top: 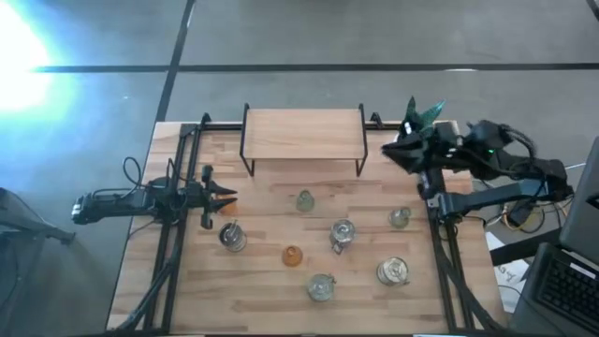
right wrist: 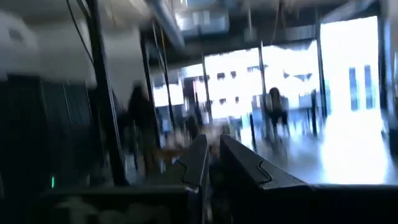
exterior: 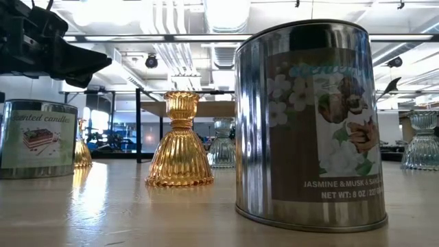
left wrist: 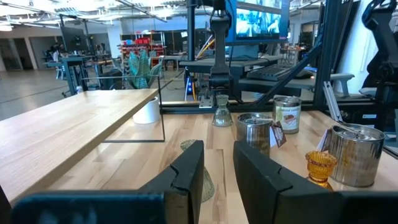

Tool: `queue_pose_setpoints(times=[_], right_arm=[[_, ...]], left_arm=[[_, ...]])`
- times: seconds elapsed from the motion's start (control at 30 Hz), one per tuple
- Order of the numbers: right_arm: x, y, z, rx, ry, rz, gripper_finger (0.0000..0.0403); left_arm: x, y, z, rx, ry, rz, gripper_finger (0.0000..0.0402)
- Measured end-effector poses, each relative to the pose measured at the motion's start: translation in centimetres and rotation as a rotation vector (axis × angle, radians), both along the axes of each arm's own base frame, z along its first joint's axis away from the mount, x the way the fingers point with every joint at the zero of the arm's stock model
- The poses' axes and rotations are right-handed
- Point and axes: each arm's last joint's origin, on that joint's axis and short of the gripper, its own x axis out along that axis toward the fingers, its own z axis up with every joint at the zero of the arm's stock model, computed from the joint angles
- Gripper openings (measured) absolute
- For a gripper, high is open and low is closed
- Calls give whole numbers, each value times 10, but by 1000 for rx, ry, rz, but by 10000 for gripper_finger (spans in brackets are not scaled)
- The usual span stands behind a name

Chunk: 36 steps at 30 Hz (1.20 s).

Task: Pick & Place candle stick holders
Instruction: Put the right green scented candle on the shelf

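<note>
Where the wooden table [top: 281,290] fills the middle of the high view, a wooden shelf [top: 303,134] on thin black legs stands at its far edge. The two dark arms come next. The left gripper [top: 225,197] reaches in over the table's left side, well above the table top, its fingers [left wrist: 186,180] drawn close with only a narrow gap between them and nothing held. The right gripper [top: 388,150] is raised over the far right corner beside the shelf's end, its jaws pressed almost together and empty; its wrist view is blurred and shows only the room beyond.

A green plant [top: 423,115] in a white pot [left wrist: 147,112] stands at that same far right corner. Shiny tin cans stand on the near half: one [top: 232,236] just in front of the left gripper, one [top: 343,232] near the middle, one [top: 393,271] toward the near right; the low view shows a flowered label on the closest can [exterior: 305,123].

The candle holders are smallest. A clear one [top: 305,200] stands in front of the shelf, an orange one [top: 293,256] near the table's centre, a pale one [top: 401,217] at the right, and another clear one [top: 321,286] near the front edge. All stand on the table top, apart from both grippers.
</note>
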Motion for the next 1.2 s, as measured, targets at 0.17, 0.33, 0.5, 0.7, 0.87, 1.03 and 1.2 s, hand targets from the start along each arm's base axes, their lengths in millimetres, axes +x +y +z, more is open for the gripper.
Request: queue_pose_setpoints(times=[0.17, 0.33, 0.5, 0.7, 0.87, 1.03, 1.2], right_arm=[[9, -3, -4, 84, 471, -130, 38], [-8, 3, -12, 184, 931, -229, 38], [-26, 17, -23, 322, 1139, -312, 38], [-31, 35, -39, 459, 1204, -343, 38], [-31, 45, -58, 470, 1290, -341, 38], [-33, 52, -77, 513, 1330, -375, 38], [-10, 62, -98, 498, 1261, -292, 38]], left_arm=[[0, 0, 0, 0, 0, 0, 92], [0, 0, 0, 0, 1, 0, 92], [0, 0, 0, 0, 1, 0, 92], [0, 0, 0, 0, 2, 0, 92], [0, 0, 0, 0, 2, 0, 92], [0, 0, 0, 0, 2, 0, 92], [0, 0, 0, 0, 2, 0, 92]])
